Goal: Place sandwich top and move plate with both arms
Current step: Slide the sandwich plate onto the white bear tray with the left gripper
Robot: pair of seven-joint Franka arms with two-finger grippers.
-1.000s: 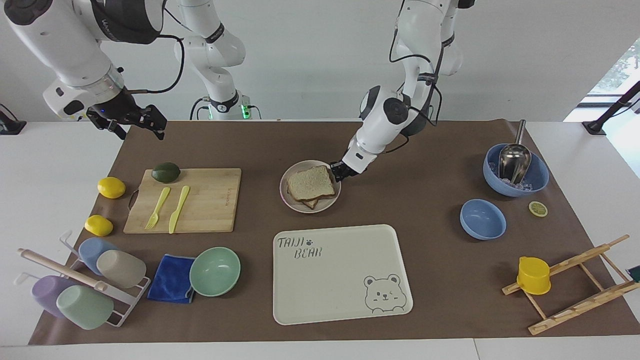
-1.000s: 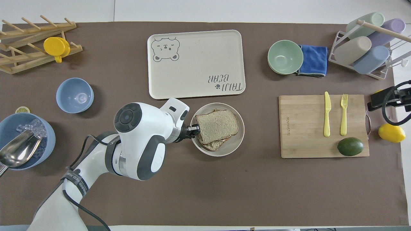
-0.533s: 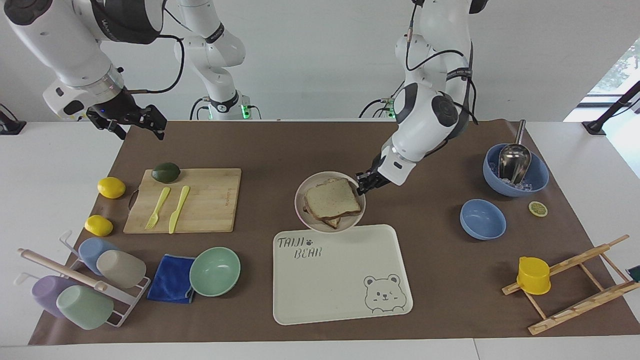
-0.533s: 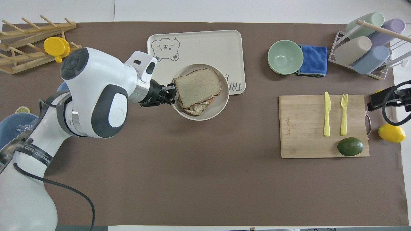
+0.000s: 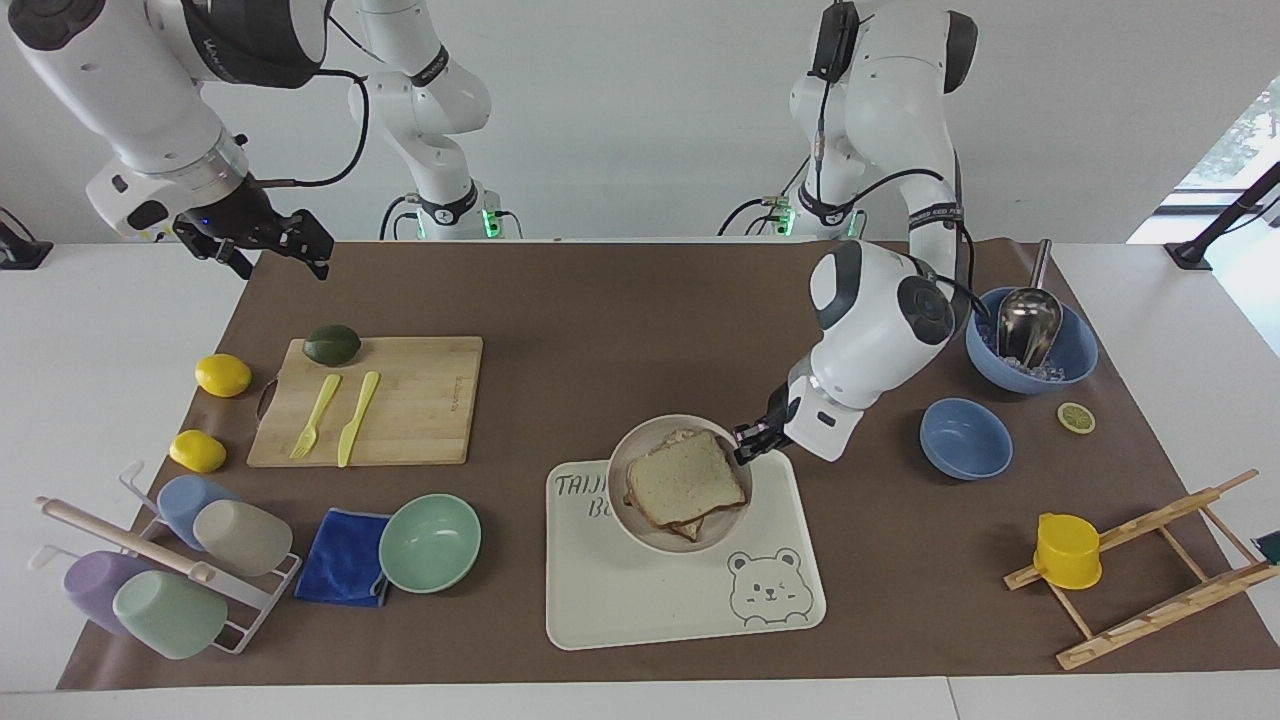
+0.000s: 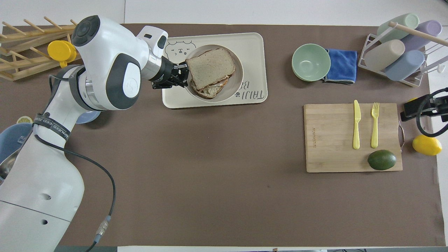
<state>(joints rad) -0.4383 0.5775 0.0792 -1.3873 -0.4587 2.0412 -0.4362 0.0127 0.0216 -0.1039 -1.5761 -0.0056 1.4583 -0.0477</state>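
Facing view: left gripper [image 5: 752, 441] on the white jointed left arm has its fingers clamped on the rim of the small round beige-grey plate [image 5: 640, 445], at the edge toward the left arm's end of the table. Plate hangs over the large cream rectangular bear-printed tray [image 5: 680, 600]; touchdown can't be confirmed, it looks slightly raised. Squarish pale speckled bread slice, the sandwich top [image 5: 686, 481], already sits on the stack on the plate, so that step reads as done and the plate move is in hand. Right gripper [image 5: 262, 240] waits in the air at the right arm's end, over the table edge near the bamboo cutting board [image 5: 420, 400], fingers apart, holding nothing. Overhead view: plate [image 6: 233, 91] covers the tray's middle [image 6: 252, 45], gripper at its rim. Next move, as a judgement: lower level, set down fully inside the tray rim, then release without tipping the stack.
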